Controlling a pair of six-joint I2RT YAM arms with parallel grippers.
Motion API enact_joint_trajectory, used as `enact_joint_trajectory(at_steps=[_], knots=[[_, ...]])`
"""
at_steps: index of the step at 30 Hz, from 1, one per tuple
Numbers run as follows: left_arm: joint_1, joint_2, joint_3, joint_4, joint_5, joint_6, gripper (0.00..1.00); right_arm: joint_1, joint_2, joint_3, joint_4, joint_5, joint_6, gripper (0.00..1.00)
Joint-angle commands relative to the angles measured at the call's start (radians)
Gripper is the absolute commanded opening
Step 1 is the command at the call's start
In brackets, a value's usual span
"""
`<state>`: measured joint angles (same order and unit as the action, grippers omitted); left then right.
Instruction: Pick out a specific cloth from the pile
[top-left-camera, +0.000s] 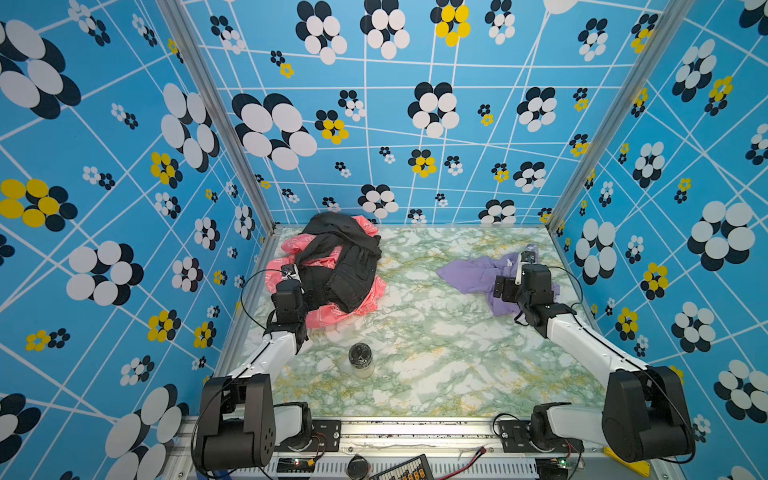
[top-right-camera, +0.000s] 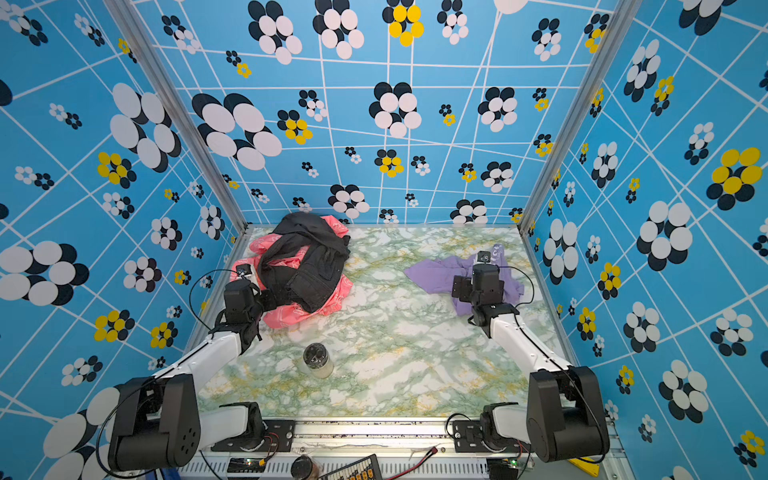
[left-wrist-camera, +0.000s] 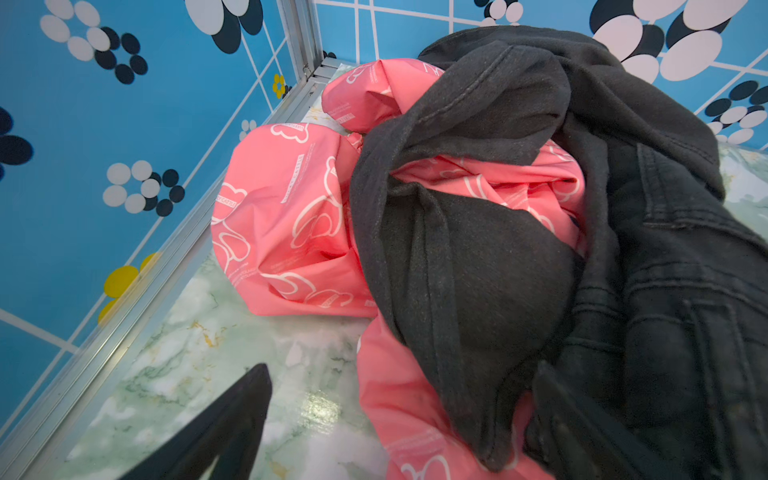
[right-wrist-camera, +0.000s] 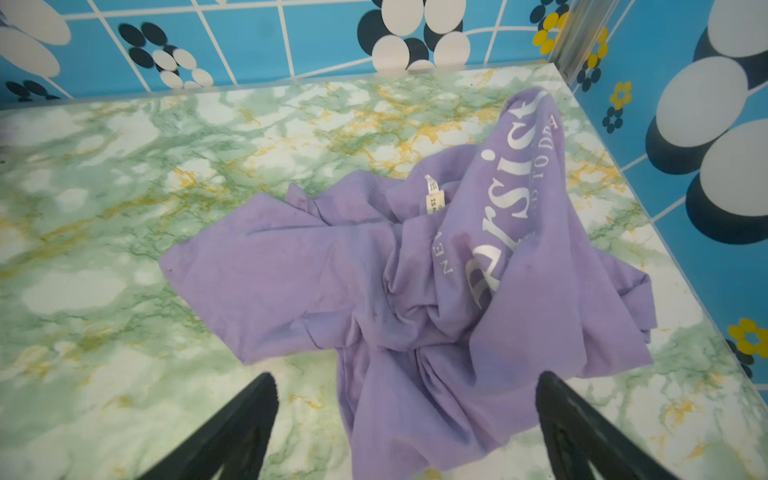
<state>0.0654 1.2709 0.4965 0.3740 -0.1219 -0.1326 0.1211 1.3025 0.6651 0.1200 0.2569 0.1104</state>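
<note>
Cloth (top-left-camera: 473, 276) long axis crosswise, corner toward pile (top-left-camera: 340, 266) — left jaws, right jaws apart.

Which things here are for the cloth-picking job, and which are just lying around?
For the job: the purple cloth; the pile of black and pink clothes; the open right gripper by the cloth.
Just lying about: the small jar on the table.

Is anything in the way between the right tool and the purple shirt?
No, nothing I can see. The right tool hangs open just over the purple shirt. The pile and the jar sit far off to one side.
</note>
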Motion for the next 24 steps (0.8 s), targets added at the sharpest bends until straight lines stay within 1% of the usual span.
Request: enact_joint_trajectory(at_steps=[1,6,8,12,15,16,17,20,22,24], knots=[[0.008,0.027,-0.049,0.169,-0.04,0.048,0.99,0.003,0.0,-0.068,0.231,0.072,-0.047,0.99],[0.008,0.067,-0.086,0.255,-0.035,0.077,0.99,0.003,0.032,-0.165,0.391,0.093,-0.072,0.99],[0.007,0.077,-0.097,0.287,-0.038,0.086,0.99,0.003,0.048,-0.213,0.48,0.094,-0.091,0.99],[0.007,0.083,-0.087,0.277,-0.02,0.101,0.99,0.003,0.098,-0.305,0.708,0.085,-0.11,0.99],[0.007,0.088,-0.081,0.272,-0.007,0.106,0.99,0.003,0.154,-0.337,0.827,0.07,-0.111,0.99],[0.007,0.088,-0.081,0.27,0.0,0.109,0.99,0.003,0.178,-0.341,0.855,0.067,-0.112,0.99],[0.007,0.087,-0.082,0.272,0.006,0.111,0.99,-0.026,0.205,-0.344,0.884,0.063,-0.115,0.99],[0.005,0.082,-0.089,0.278,0.017,0.117,0.99,-0.031,0.273,-0.352,0.97,0.018,-0.14,0.99],[0.0,0.076,-0.096,0.287,0.025,0.125,0.99,-0.031,0.256,-0.341,0.921,0.014,-0.136,0.99],[-0.005,0.072,-0.097,0.28,0.029,0.113,0.99,-0.032,0.266,-0.337,0.932,0.01,-0.136,0.99]])
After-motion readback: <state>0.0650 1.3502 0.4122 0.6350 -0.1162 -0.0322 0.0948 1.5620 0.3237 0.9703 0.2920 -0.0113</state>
